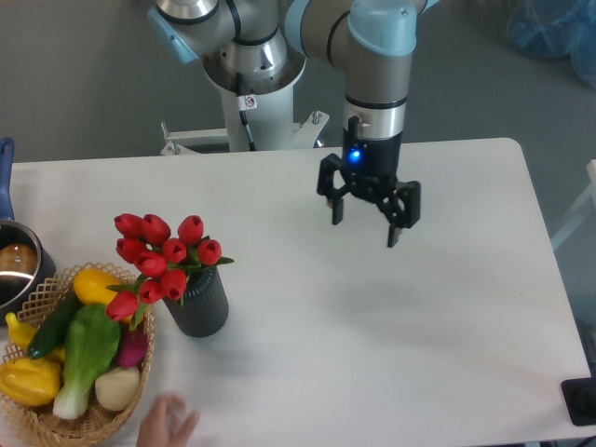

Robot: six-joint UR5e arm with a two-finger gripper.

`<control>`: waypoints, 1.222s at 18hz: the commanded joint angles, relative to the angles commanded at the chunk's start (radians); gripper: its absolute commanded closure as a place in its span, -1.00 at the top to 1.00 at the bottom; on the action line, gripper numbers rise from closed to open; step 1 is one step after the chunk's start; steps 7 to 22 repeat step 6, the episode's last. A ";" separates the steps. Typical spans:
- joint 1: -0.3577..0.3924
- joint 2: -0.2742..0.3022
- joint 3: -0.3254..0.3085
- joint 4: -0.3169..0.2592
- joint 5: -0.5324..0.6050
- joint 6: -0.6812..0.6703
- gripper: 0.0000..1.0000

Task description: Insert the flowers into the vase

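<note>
The flowers (pixel 158 258), a bunch of red tulips with closed buds and green leaves, stand in the vase (pixel 199 304), a dark ribbed cylinder upright on the left part of the white table. The stems are hidden inside it and the buds lean left over its rim. My gripper (pixel 365 229) hangs open above the table's middle right, well away from the vase, with nothing between its fingers.
A wicker basket (pixel 37 294) of yellow, green and purple vegetables sits at the front left, touching distance from the vase. A metal pot (pixel 15 268) stands at the left edge. A person's hand (pixel 168 426) shows at the bottom edge near the basket.
</note>
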 joint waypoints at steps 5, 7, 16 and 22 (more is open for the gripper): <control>0.032 -0.014 0.104 -0.187 0.023 0.092 1.00; 0.034 -0.023 0.126 -0.221 0.023 0.097 1.00; 0.034 -0.023 0.126 -0.221 0.023 0.097 1.00; 0.034 -0.023 0.126 -0.221 0.023 0.097 1.00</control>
